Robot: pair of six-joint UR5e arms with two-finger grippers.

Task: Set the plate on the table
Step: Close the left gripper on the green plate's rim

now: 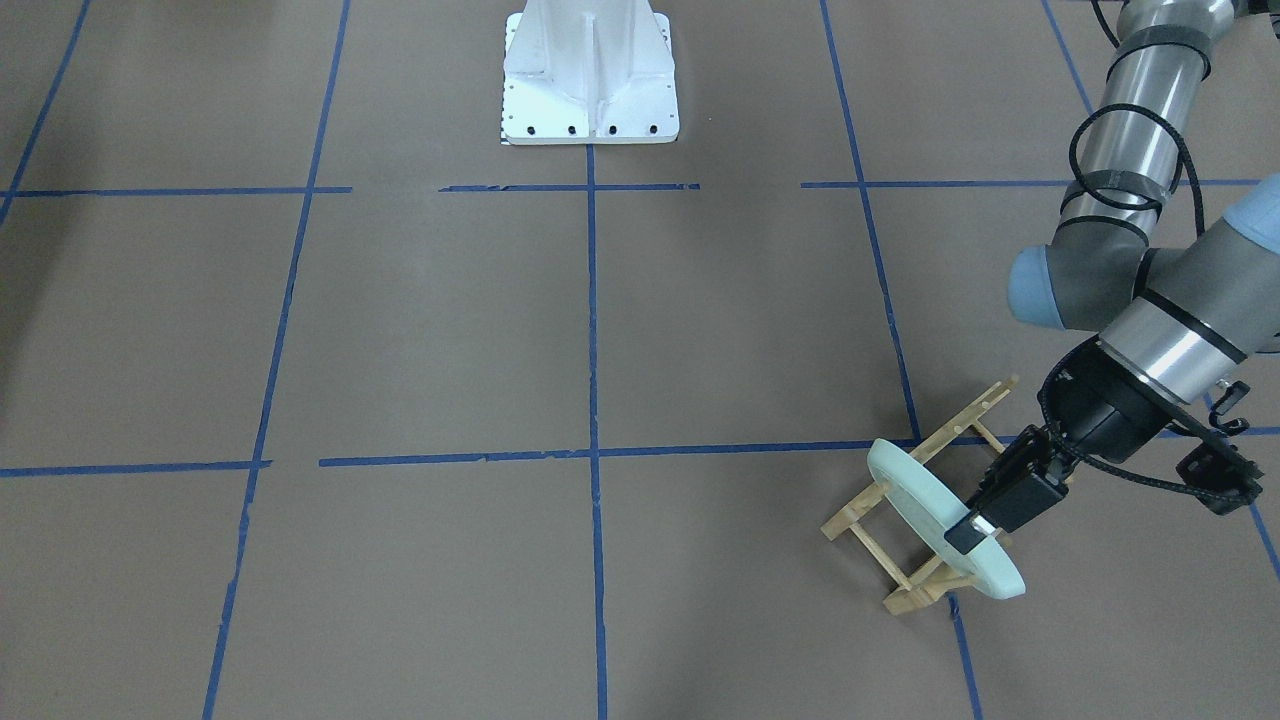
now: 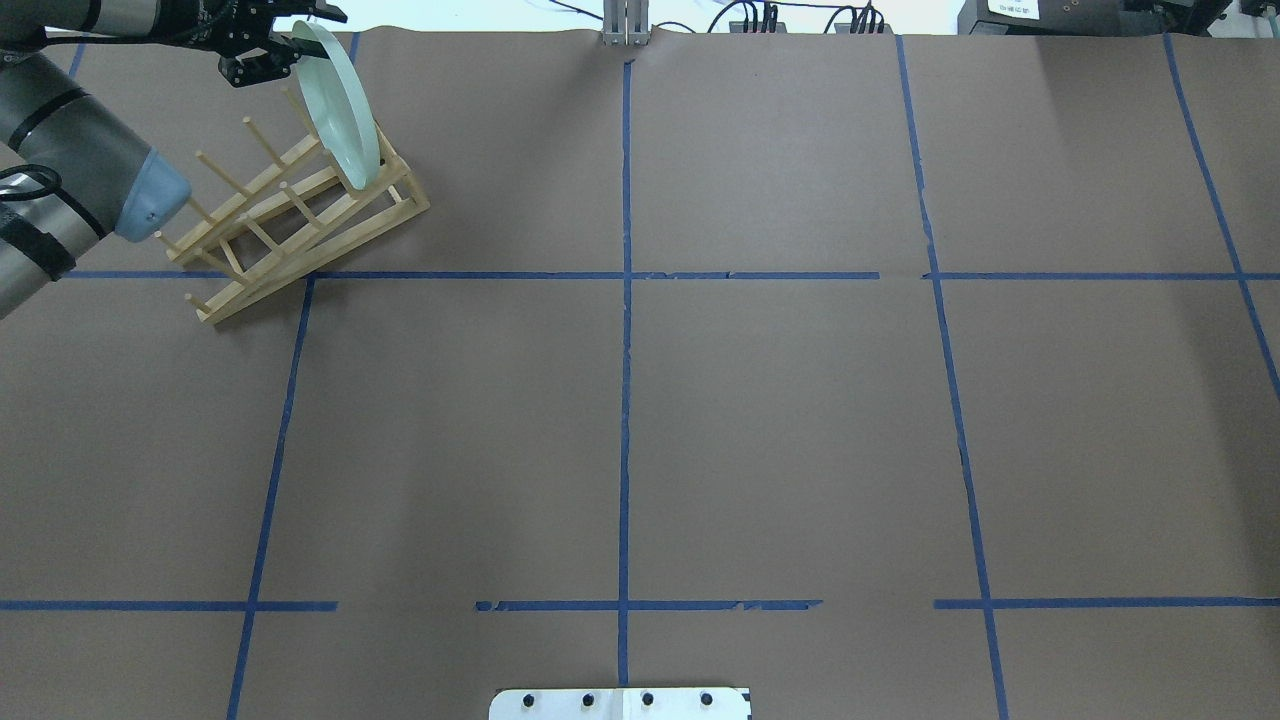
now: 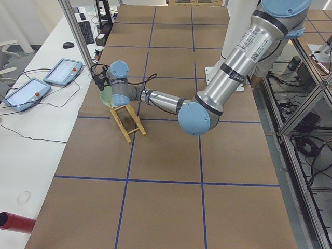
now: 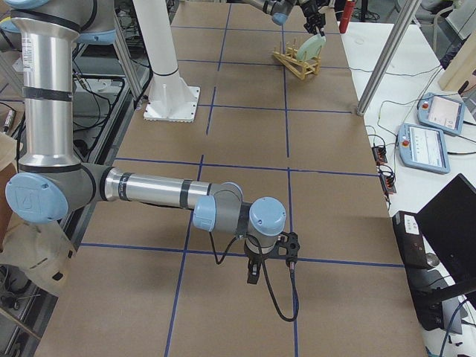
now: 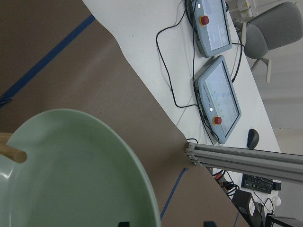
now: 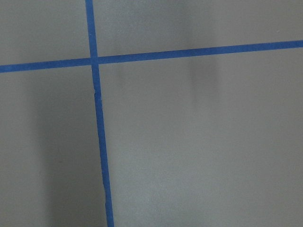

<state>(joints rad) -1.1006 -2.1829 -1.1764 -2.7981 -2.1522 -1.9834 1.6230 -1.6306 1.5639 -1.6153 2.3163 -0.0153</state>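
Glossy mint-green plate (image 2: 345, 115) upright on edge in wooden rack (image 2: 385, 205), far-left corner of brown-paper table (image 2: 780, 430).

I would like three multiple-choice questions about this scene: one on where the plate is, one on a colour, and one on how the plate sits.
1. Where is the plate?
A. in the wooden rack
B. on the floor
C. on a shelf

2. What colour are the tape lines on the table?
A. red
B. blue
C. yellow

3. How does the plate sit?
A. lying flat
B. upside down
C. standing on edge

Answers: 1 A, its lower rim rests between the rack's pegs. 2 B, every line on the brown paper is blue. 3 C, the overhead view shows it up on its rim, not flat.
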